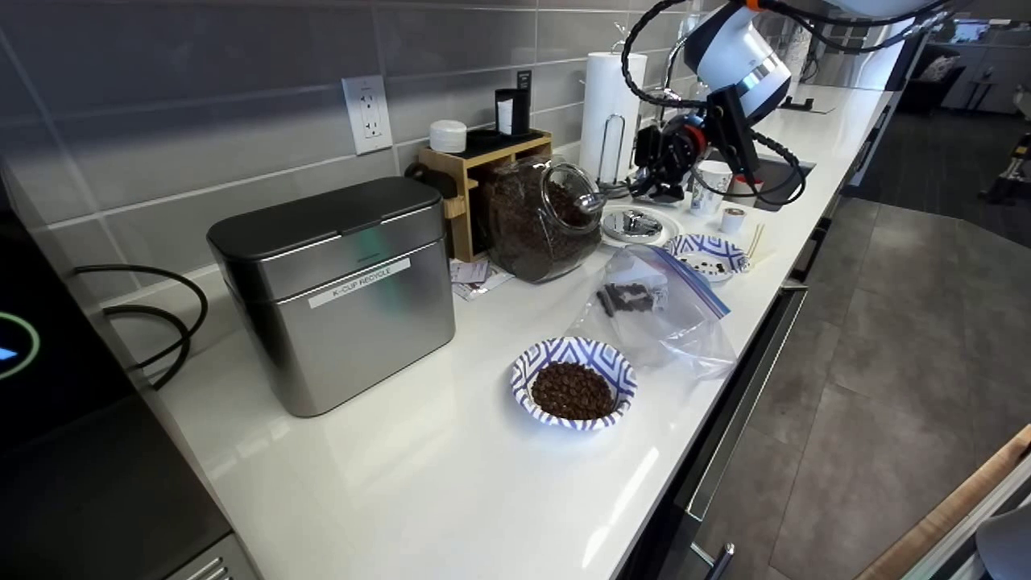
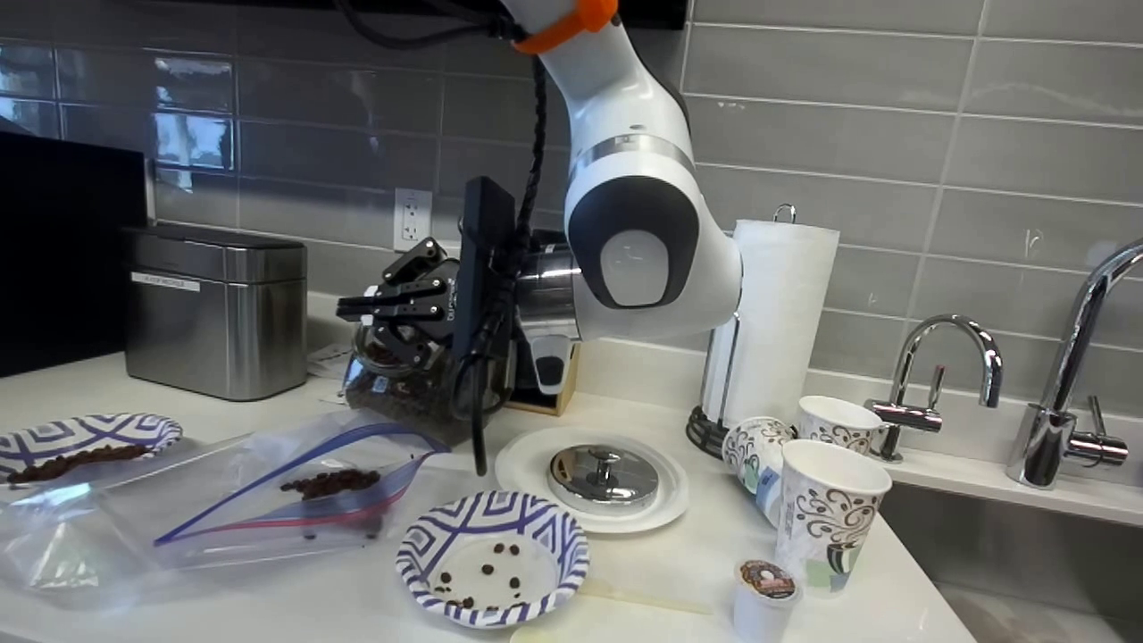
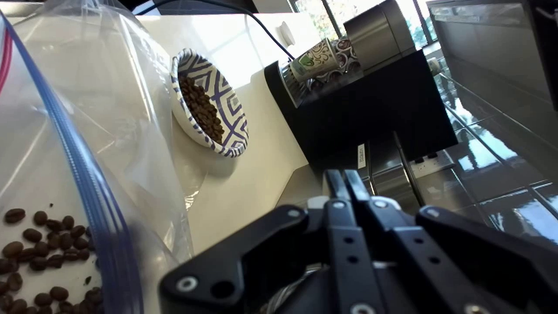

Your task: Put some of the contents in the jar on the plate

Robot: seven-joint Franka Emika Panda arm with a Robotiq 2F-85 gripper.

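The clear glass jar (image 1: 523, 238) lies tilted beside the wooden box, its mouth open toward the counter. The contents, dark brown beans (image 1: 565, 208), show inside it. In an exterior view the jar (image 2: 393, 397) is partly hidden behind my gripper (image 2: 350, 309). My gripper is above the counter near the jar's mouth, pointing away from the paper towels. Its fingertips are nearly together with nothing between them, also in the wrist view (image 3: 344, 174). A white plate (image 2: 671, 511) bears the silver lid. One patterned bowl (image 1: 573, 348) is heaped with beans; another (image 2: 420, 545) holds scattered beans.
An open plastic bag (image 1: 672, 338) with some beans lies between the patterned bowls. A steel bin (image 1: 370, 314) and the wooden box (image 1: 463, 201) stand along the wall. A paper-towel roll (image 2: 772, 321), paper cups (image 2: 826, 509) and a small pod (image 2: 763, 603) stand near the sink.
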